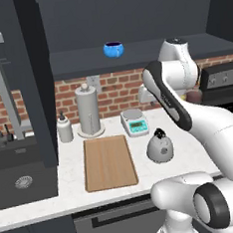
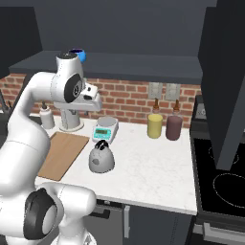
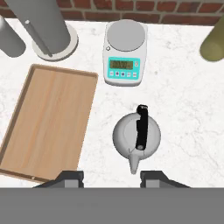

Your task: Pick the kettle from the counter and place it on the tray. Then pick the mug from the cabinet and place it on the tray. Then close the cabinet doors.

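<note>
The kettle (image 3: pixel 136 136) is seen standing upright on the white speckled table (image 3: pixel 188 109), just beside the right edge of the tray (image 3: pixel 48 120) but apart from it, with bare stone between the two. Its black arched handle (image 3: pixel 141 126) runs across the dome, and its spout is turned toward the near edge of the table in the hand view. The tool (image 3: pixel 111 178) is held high above the kettle, looking straight down on it; its two dark fingertips (image 3: pixel 72 177) are spread apart with nothing between them, so the tool is released and nothing is grasped. The tray lies flat on the table and carries nothing. Behind the kettle a small digital scale (image 3: pixel 124 54) with a teal front is placed near the brick wall (image 1: pixel 121 90), and to its left a tall grey paper-towel cylinder (image 1: pixel 87 111) is set on a round base, with a small grey dispenser bottle (image 1: pixel 64 128) beside it. The mug (image 1: pixel 113 50) is seen on the dark shelf of the cabinet (image 1: pixel 133 54) above the table, upright. In the right base view a yellow canister (image 2: pixel 154 126) and a dark brown canister (image 2: pixel 173 128) are stood side by side against the wall, near the stove (image 2: pixel 220 177). A dark sink basin (image 1: pixel 21 179) is set into the table at the far left, beyond an opened cabinet door (image 1: pixel 38 80).
</note>
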Available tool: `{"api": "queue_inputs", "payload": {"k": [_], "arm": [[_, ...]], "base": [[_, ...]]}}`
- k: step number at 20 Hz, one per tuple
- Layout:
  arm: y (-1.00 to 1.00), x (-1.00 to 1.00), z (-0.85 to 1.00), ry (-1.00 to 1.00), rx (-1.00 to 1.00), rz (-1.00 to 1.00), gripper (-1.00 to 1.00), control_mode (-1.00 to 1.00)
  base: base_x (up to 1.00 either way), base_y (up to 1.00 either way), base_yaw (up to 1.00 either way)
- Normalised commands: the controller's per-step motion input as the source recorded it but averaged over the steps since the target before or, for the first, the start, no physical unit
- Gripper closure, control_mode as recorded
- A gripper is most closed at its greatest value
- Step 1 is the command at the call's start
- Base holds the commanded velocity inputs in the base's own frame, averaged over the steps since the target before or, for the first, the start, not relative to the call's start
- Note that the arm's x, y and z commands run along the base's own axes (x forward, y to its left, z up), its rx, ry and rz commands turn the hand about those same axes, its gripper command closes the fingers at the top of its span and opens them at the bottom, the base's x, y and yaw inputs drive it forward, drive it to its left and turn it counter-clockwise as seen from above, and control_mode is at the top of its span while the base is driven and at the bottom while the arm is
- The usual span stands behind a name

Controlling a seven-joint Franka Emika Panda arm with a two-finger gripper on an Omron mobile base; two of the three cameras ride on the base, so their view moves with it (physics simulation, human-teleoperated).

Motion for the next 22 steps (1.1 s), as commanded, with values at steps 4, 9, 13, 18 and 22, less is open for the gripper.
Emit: {"api": "queue_inputs", "payload": {"k": [4,9,13,18,22], "arm": [[0.0,-0.14,-0.03,-0.01,0.0,0.0,-1.0,-1.0],[-0.04,-0.45,-0.22,-0.03,0.0,0.02,-1.0,-1.0],[-0.08,-0.46,-0.42,0.0,0.0,0.0,-1.0,-1.0],[-0.26,-0.2,-0.48,0.0,0.0,0.0,-1.0,-1.0],[-0.25,0.02,-0.52,0.01,0.0,0.0,-1.0,-1.0]], "base": [[0.0,0.0,0.0],[0.0,0.0,0.0],[0.0,0.0,0.0],[0.0,0.0,0.0],[0.0,0.0,0.0]]}}
